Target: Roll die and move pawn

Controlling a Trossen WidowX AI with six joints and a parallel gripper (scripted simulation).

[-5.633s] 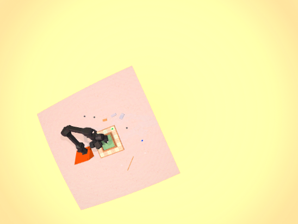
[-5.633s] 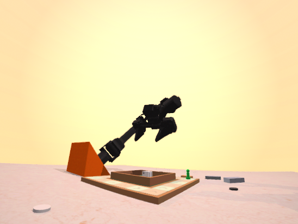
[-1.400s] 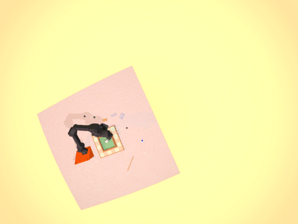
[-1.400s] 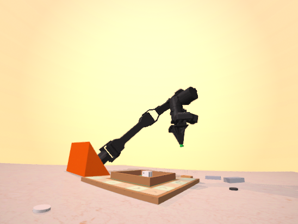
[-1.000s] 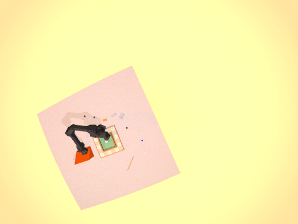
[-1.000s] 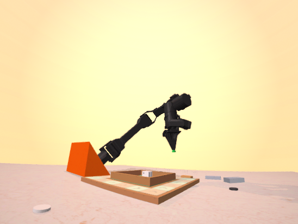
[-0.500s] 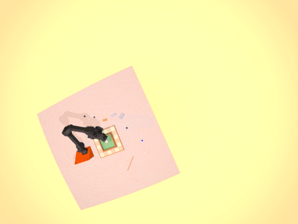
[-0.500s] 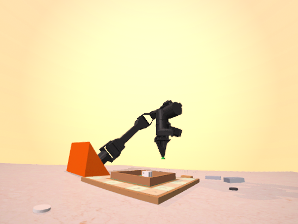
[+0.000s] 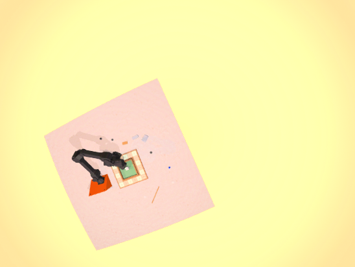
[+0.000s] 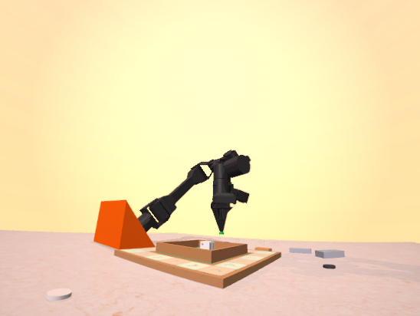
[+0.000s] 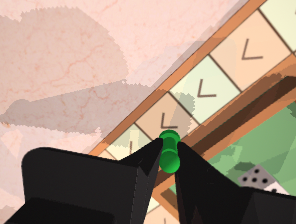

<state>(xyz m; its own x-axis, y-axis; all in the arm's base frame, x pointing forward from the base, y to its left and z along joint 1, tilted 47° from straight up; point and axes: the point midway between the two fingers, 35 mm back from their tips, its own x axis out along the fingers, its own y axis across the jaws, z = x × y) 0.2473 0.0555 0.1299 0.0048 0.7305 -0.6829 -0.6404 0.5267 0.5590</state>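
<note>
My gripper [image 10: 221, 231] [image 11: 169, 146] is shut on the green pawn [image 10: 221, 233] [image 11: 170, 162] and holds it up in the air, above the board [image 9: 142, 163] [image 10: 223, 283] [image 11: 235, 65]. In the wrist view the pawn covers part of the row of squares with arrow marks. The white die [image 9: 127, 168] [image 10: 207, 245] [image 11: 256, 176] rests inside the dice tray [image 9: 131, 174] [image 10: 184, 253] [image 11: 275, 132]. In the wrist view one die face shows several dark pips; my right finger hides part of the die. The arm covers one side of the board in the top view.
An orange block [image 9: 125, 142] [image 10: 263, 249] lies just outside the board. Two grey blocks [image 9: 145, 138] [image 10: 329, 254] lie beyond it. Small dark discs [image 9: 151, 152] [image 10: 329, 266], a blue dot [image 9: 169, 167], a thin orange stick [image 9: 155, 194] and a pale disc [image 10: 59, 294] lie around.
</note>
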